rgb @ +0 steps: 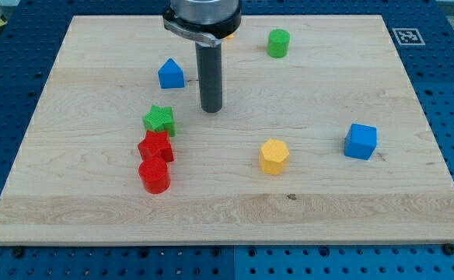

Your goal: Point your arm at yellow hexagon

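**Our tip stands on the bench, well apart from the yellow hexagon**

We see no containers on the bench (328, 225); every block lies loose on the bare wooden board. The only marking is a black-and-white square tag (405, 36) at the board's 1 o'clock corner; we cannot read any writing on it.

We carry no tool, only a straight dark rod, so there is no wide, narrow or holding state to tell. My tip (211, 110) sits a little toward 11 o'clock from the board's middle.

The yellow hexagon (274, 156) lies at about 4 o'clock from the tip, well apart from it, near the middle of the board and slightly toward its 6 o'clock edge. The board between tip and hexagon is plain wood.

Around the tip: a blue house-shaped block (171, 74) is near, at about 10 o'clock. A green star (159, 120) is near, at about 8 o'clock. Just beyond it at 6 o'clock a red star (155, 147) touches the green one or nearly so, and a red cylinder (155, 176) sits against the red star on its 6 o'clock side. A green cylinder (278, 43) stands at about 1 o'clock from the tip, well apart. A blue cube (360, 141) lies at 3 o'clock from the hexagon, apart from it. Something orange shows just behind the arm's housing at 12 o'clock, mostly hidden.
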